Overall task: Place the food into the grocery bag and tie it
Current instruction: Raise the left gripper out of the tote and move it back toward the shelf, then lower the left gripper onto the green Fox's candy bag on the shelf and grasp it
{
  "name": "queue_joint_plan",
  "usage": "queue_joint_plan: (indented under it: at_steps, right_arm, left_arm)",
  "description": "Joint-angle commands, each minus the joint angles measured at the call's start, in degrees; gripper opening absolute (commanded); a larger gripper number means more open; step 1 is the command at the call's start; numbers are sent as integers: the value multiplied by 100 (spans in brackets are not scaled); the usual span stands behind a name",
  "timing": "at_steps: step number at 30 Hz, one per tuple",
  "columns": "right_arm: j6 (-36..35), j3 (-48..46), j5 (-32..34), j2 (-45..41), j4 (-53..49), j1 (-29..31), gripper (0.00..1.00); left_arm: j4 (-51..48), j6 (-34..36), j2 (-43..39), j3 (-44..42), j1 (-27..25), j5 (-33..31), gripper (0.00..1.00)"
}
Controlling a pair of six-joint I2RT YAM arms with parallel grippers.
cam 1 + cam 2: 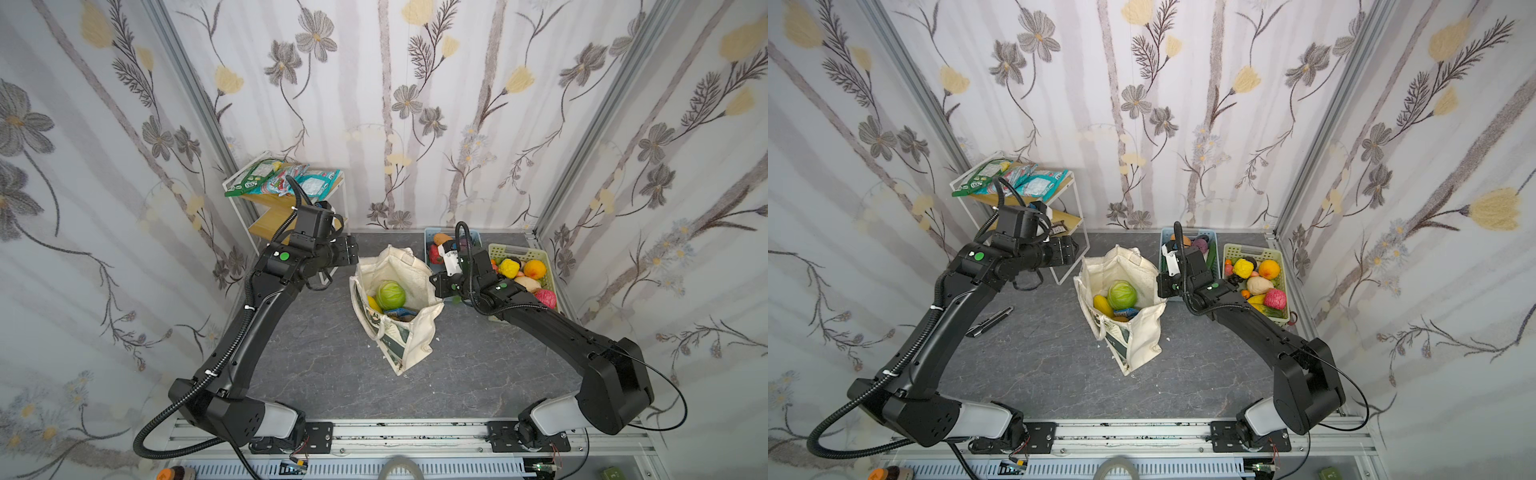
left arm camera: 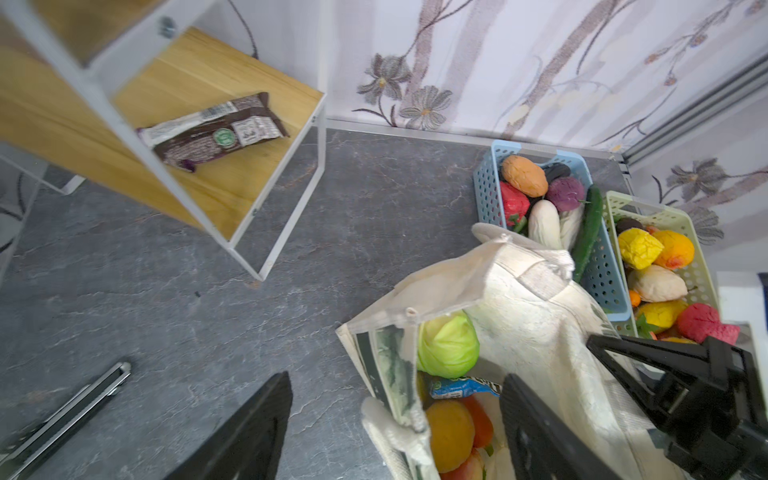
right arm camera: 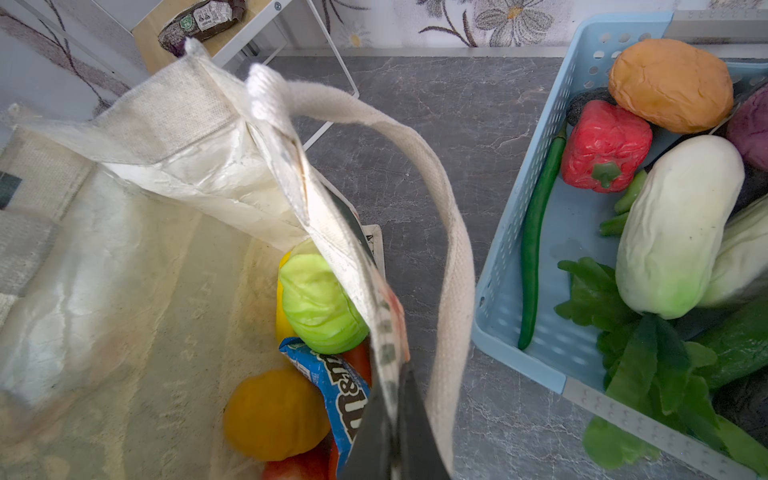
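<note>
Cream canvas, the grocery bag (image 1: 415, 336) stands open at the centre of the grey desk (image 1: 316, 353) in both top views. The right end effector (image 3: 399, 399) is pressed together on the bag's right-hand rim, pinching the printed fabric just beside a strap handle (image 3: 453, 249). The left end effector (image 2: 395, 376) hovers at the upper left of the bag's mouth, fingers spread wide, holding nothing, apart from the canvas. Inside the bag lie a green cabbage (image 1: 390, 294), a yellow fruit (image 1: 373, 305) and a blue packet (image 3: 345, 395) whose white "m&m" lettering partly shows. White script on the bag's dark green band is too small to read, as is the label of a brown bar (image 2: 216, 129) with a round green badge on the rack (image 2: 195, 75) at upper left. The left arm (image 1: 249, 324) climbs from the lower-left rail, elbow bent, wrist angled down and pointing right. The right arm (image 1: 552, 324) reaches from lower right toward the centre, wrist tipped down over the rim.
</note>
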Motion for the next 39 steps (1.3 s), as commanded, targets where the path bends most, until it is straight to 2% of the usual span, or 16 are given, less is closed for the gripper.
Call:
queue_joint_plan:
  at_steps: [1, 9, 18, 28, 32, 39]
  right_arm:
    - [-3, 56, -68, 13, -67, 6, 0]
    - [-12, 139, -79, 77, -115, 6, 0]
    - [-16, 125, -123, 63, -122, 14, 0]
    - [-56, 122, -49, -108, -167, 0, 0]
    - [-58, 148, -74, -271, -141, 15, 0]
    - [-73, 219, -135, -200, -109, 26, 0]
  left_arm:
    - [-81, 30, -153, -137, 418, 237, 82]
    - [-26, 11, -278, -396, 1525, 498, 82]
    - [195, -254, -90, -554, 2322, 618, 82]
    - [175, -399, 240, -151, 3235, 903, 82]
    - [261, -568, 362, 69, 3485, 1015, 77]
    - [533, -986, 613, 506, 3659, 1041, 76]
